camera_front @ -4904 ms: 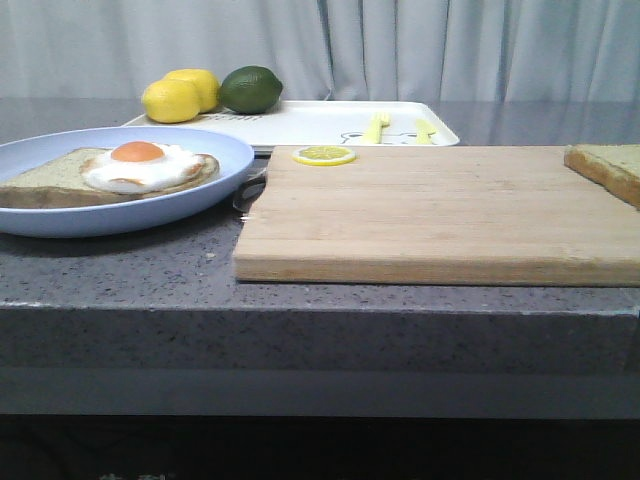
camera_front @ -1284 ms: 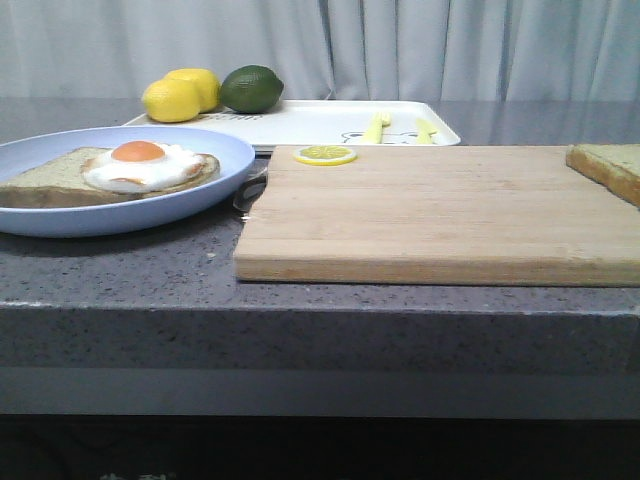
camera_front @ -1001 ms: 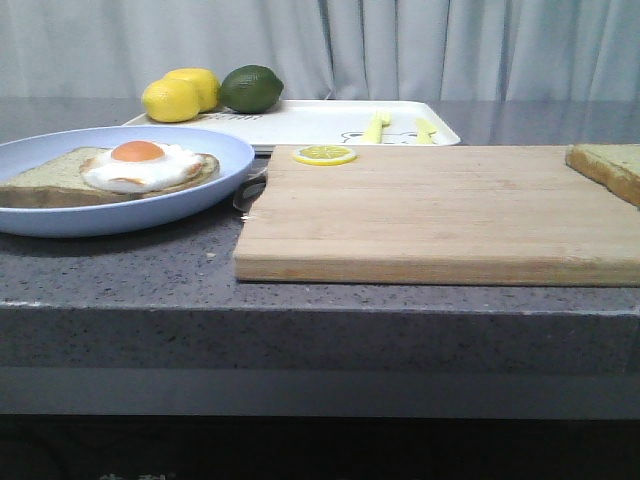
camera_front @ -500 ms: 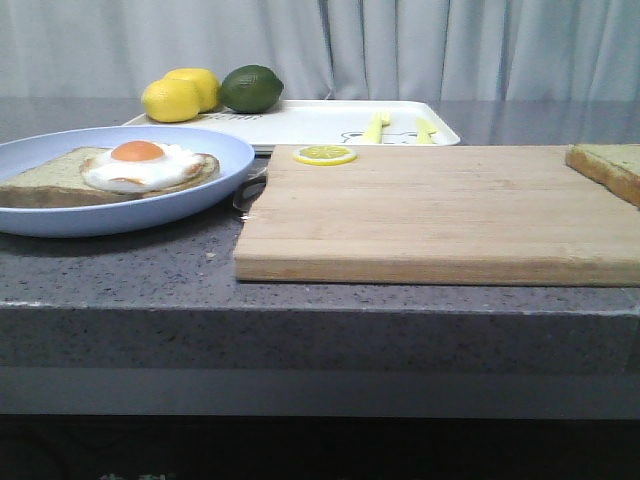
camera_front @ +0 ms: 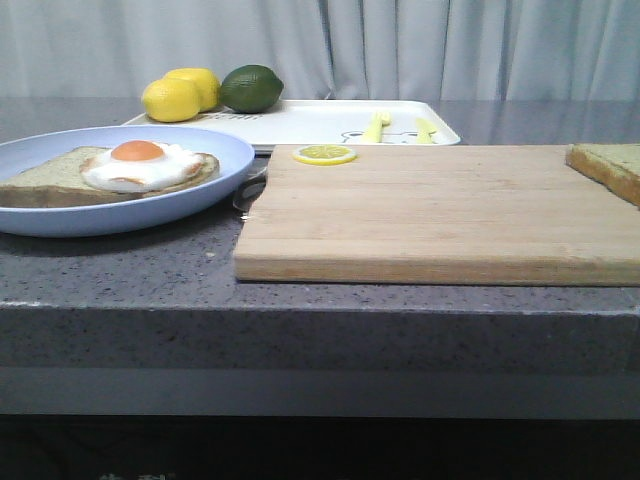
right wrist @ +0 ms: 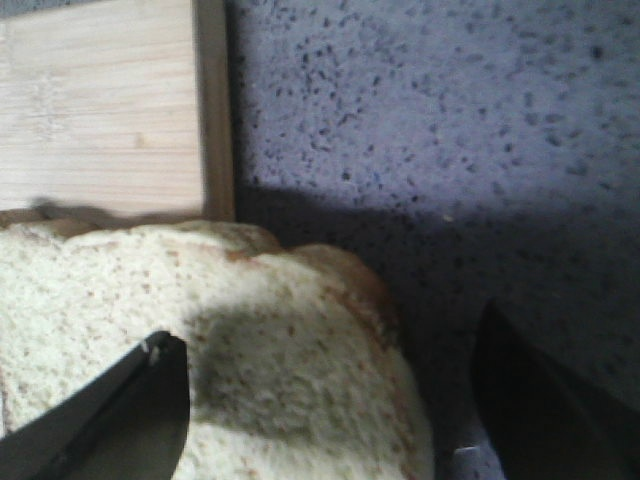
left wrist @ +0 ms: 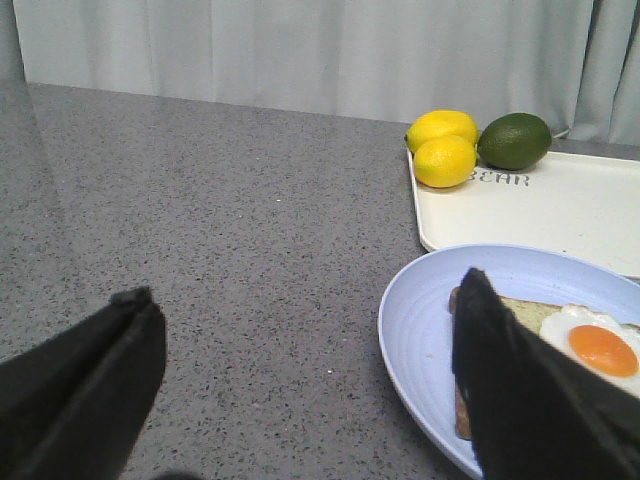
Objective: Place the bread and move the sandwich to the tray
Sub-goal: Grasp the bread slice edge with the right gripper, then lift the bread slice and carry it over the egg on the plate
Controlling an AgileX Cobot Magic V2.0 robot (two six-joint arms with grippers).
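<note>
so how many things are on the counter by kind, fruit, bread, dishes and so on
Whole fruit: 3, two yellow lemons and one dark green lime
Lemon slice: 1
Bread slices: 2, the plain bread and the slice under the fried egg
Fried egg: 1
Pale-blue round plate: 1
White rectangular tray: 1
Wooden cutting board: 1
Total: 10

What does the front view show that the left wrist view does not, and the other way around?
Only the front view shows the wooden cutting board, the lemon slice and the plain bread at the board's right edge. Only the left wrist view shows the left gripper, fingers apart. Both show the blue plate with egg-topped bread, the tray, two lemons and the lime.
</note>
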